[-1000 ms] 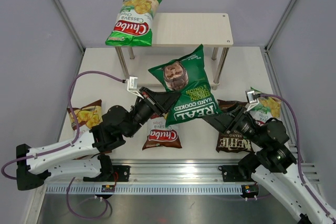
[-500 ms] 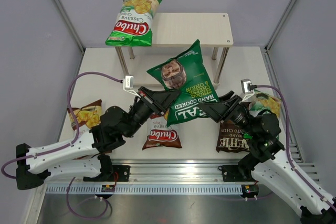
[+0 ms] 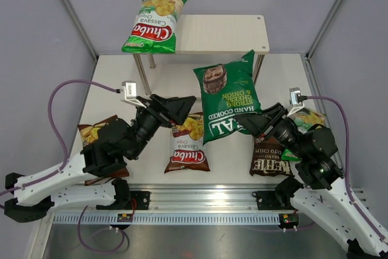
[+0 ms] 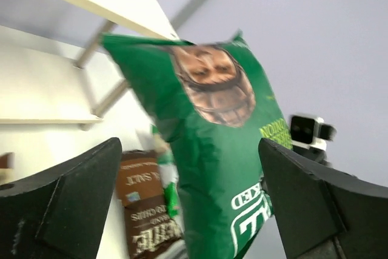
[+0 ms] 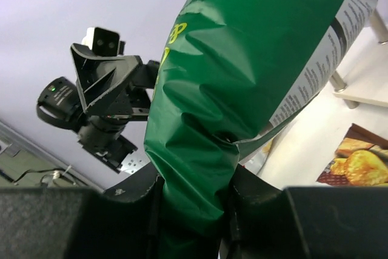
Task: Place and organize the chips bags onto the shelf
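Clamping REAL bag (image 3: 225, 92) at bottom, right gripper (image 3: 250, 124); left gripper (image 3: 187, 111) spread, just beside.

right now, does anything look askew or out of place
The light-green Chuba bag sits skewed at the left end of the shelf, overhanging its edge. The REAL bag hangs in the air, its bottom crumpled in the right pincer.

- shelf (image 3: 224, 33): pale wood boards, metal legs, far side of the table.
- light-green Chuba (image 3: 154, 23): on the top board, left end.
- REAL bag (image 3: 227, 95): dark green, aloft, tilted, pinched by right gripper (image 3: 247, 127).
- brown Chuba (image 3: 187, 147): flat, table centre.
- second brown Chuba (image 3: 97, 133): left, partly hidden.
- Kettle bag (image 3: 267, 161), second light-green Chuba (image 3: 306, 119): table right, partly hidden.
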Controlling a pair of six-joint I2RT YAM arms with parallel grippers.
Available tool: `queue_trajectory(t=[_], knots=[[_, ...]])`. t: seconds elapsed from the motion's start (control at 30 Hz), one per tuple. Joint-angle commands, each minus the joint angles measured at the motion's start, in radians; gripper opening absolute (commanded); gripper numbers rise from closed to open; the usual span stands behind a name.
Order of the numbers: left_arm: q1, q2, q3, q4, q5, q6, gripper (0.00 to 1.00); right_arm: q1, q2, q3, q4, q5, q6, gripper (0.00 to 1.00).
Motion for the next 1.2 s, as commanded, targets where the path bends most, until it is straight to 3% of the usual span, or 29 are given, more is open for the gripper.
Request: queue_trajectory(t=[0.0,0.4,0.57,0.7,0.77,0.93,1.0,1.17], knots=[[0.007,-0.067,0.073,-0.205,-0.21,0.033,0.99,0.001,0.042,0.12,-0.07,0.075,-0.1,0.29],[0.007,-0.325,0.084,-0.895,-0.35,-0.013,0.99,-0.004,0.411,0.585,-0.241,0.214,-0.264,0.29],[0.007,-0.268,0.146,-1.104,-0.384,-0.007,0.99,-0.071,0.585,0.743,-0.212,0.181,-0.254,0.29],[0.011,-0.168,0.194,-1.318,-0.528,-0.091,0.99,-0.211,0.743,0.792,-0.106,0.011,-0.122,0.29],[0.016,-0.142,0.186,-1.331,-0.552,-0.094,0.99,-0.234,0.819,0.832,-0.061,-0.045,-0.099,0.29],[0.06,-0.191,0.073,-1.153,-0.562,0.005,0.99,-0.263,0.942,0.912,-0.052,-0.069,-0.047,0.3],[0.102,-0.216,0.022,-1.046,-0.484,0.09,0.99,-0.272,0.993,0.92,-0.047,-0.089,-0.004,0.3],[0.234,-0.211,0.013,-0.974,-0.359,0.168,0.99,-0.277,1.053,0.889,-0.006,-0.114,0.108,0.34]])
